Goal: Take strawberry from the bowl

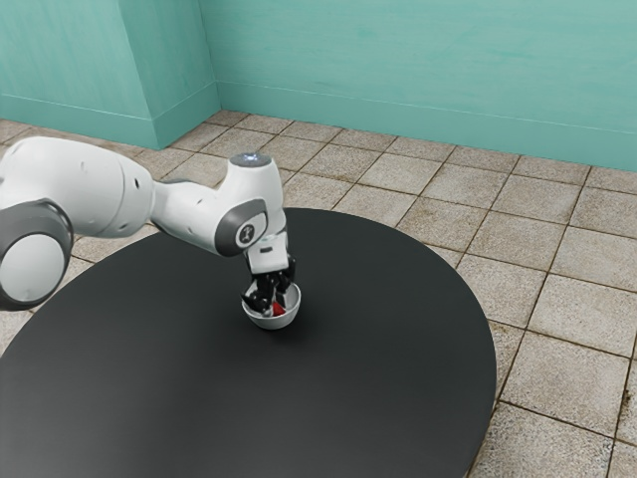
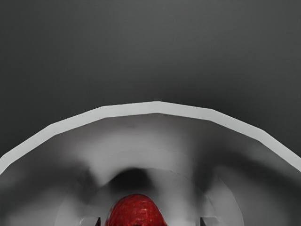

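Wrist view and exterior view together are placing the black two-finger gripper (image 2: 150, 221) low over the inside of the bowl (image 2: 157, 107), its fingertips standing wide apart and having hold of nothing. Between them, and sitting closer to one tip than to the other, the red strawberry (image 2: 136, 212) is lying low in the bowl. Its rounded, seed-flecked side is showing plainly, and it is probably going to handle as a light thing, firm enough to lift but soft in the flesh, bruising under a hard squeeze and perhaps slipping or rolling if one finger is meeting it first. The best hold is likely lying across its widest part, a little below the rounded crown, with the hand centring over the fruit before both fingers are closing gently. Beyond the fruit, the bowl's curving wall is leaving limited room, so a finger could be catching it or dragging the bowl along; a straight lift is seeming wisest. Farther out, the black round table (image 1: 398, 329) is carrying the bowl, the white arm (image 1: 80, 189) is reaching over it, and tiled floor (image 1: 557, 398) is running back to a turquoise wall (image 1: 398, 60).
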`<state>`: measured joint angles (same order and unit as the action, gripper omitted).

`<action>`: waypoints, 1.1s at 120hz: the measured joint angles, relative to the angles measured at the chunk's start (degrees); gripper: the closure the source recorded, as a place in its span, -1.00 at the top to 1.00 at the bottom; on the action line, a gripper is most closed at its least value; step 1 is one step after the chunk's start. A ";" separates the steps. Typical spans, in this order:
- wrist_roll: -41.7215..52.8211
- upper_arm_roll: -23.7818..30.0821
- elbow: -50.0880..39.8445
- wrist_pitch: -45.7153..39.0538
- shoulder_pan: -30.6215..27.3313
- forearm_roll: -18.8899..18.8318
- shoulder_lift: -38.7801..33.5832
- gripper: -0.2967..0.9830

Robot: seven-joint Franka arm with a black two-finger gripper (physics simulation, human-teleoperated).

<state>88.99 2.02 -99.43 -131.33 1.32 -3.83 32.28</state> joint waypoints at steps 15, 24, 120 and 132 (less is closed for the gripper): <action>0.54 0.00 -0.03 -0.45 -0.06 0.12 -0.21 -0.50; 0.80 0.00 -0.36 -0.75 -0.03 0.06 -1.46 -0.49; 0.27 4.31 -2.20 1.17 8.82 0.35 -3.77 0.11; -0.51 4.20 -2.35 1.40 8.76 0.24 -5.18 0.27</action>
<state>88.48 6.22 -101.78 -129.93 10.08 -3.59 27.10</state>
